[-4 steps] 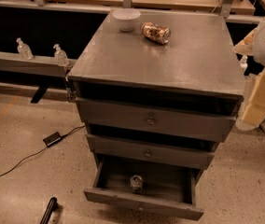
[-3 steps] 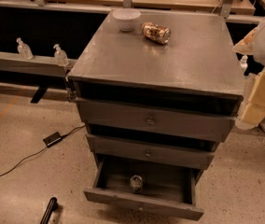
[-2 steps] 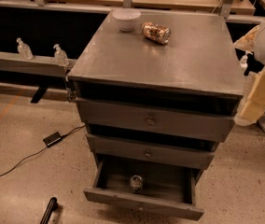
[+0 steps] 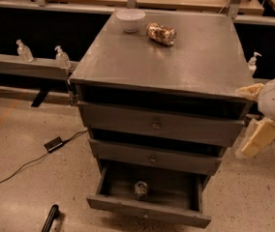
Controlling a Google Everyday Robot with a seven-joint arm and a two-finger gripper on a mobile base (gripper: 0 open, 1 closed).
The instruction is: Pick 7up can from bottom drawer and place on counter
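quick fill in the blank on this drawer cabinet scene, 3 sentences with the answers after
1. The 7up can stands inside the bottom drawer, which is pulled ____.
2. On the counter, a brown patterned can lies on its ____ near a white bowl.
3. The hand hangs at the ____ edge of the camera view, beside the cabinet and well away from the 7up can.

Missing words: open; side; right
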